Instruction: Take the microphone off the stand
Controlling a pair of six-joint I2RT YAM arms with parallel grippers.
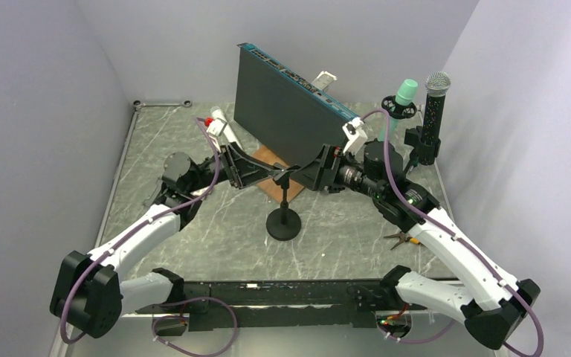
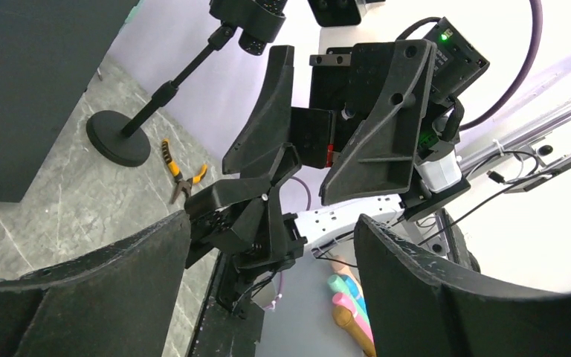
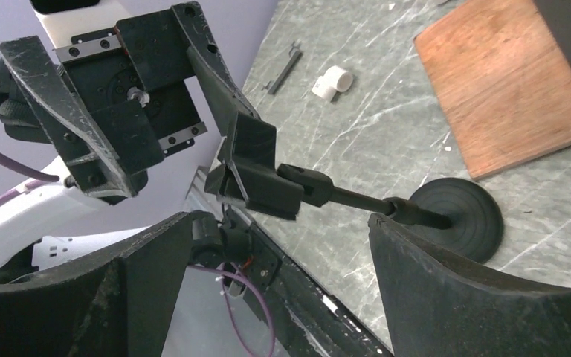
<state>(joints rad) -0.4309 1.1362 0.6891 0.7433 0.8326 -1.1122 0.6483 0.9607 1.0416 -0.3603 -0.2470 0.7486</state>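
Both arms meet over the small stand (image 1: 283, 222) in the middle of the table (image 1: 215, 230). The left gripper (image 2: 273, 227) and right gripper (image 3: 279, 223) face each other with jaws spread wide and the stand's clip between them. From the right wrist, the stand's clip (image 3: 256, 178) looks empty.

The microphone (image 1: 436, 100) is well apart from them at the far right. It stands upright beside the wall (image 1: 520, 111), its lower end in a black holder (image 1: 425, 149). That looks like the seat it must leave, and the right arm is nearer.

To do it well, the gripper should come in level and pinch the black body below the mesh head. It should then draw the microphone straight up along its own axis. A sideways tug would likely tip the holder or knock the wall. If the seat grips tightly, the left gripper could steady the holder.

The table is grey-green veined stone, likely slick. It also carries a wooden board (image 3: 505, 82), pliers (image 1: 400, 238) near the right arm and a dark upright panel (image 1: 286, 104) at the far side. Pale walls close in on three sides.
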